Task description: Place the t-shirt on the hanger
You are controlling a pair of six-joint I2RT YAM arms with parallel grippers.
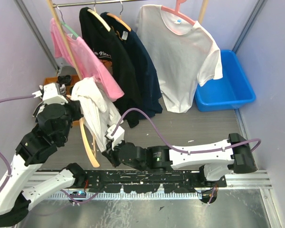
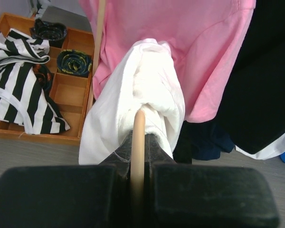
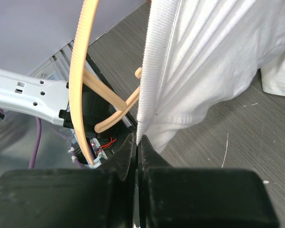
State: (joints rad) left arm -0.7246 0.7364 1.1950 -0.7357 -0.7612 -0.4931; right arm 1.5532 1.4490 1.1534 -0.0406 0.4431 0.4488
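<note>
Left pincer (image 2: 138, 148) first: we see its two black fingers clamped tight on the arm of the light wooden hanger (image 2: 138, 127), which stands up straight out of the grip. Right above the fingertips, the plain white cotton t-shirt (image 2: 149, 85) is bunched over the end of that arm, a fat wad of fabric touching the fingers and spilling down on the left side. Behind it hangs a pink t-shirt (image 2: 204, 47), with dark garments (image 2: 261, 90) beside that. Off to the left sits a wooden compartment tray (image 2: 71, 92) holding rolled ties and a black-and-white striped cloth (image 2: 14, 71).

Over to the right pincer (image 3: 137, 143): shut as well, and we find the t-shirt's ribbed edge band (image 3: 149, 71) pinched between its tips, running up and away taut. The rest of the shirt (image 3: 209, 57) drapes to the right of the grip, and the hanger's pale curved arm (image 3: 78, 71) sweeps down just to the left, apart from the fingers.

From above, we see the left pincer (image 1: 77, 110) high beside the crumpled shirt (image 1: 92, 102), the right pincer (image 1: 109, 142) lower at the shirt's bottom edge, and the hanger (image 1: 88, 142) curving down between the two arms. Further back, a blue plastic bin (image 1: 235, 88) rests on the grey table (image 1: 190, 126).
</note>
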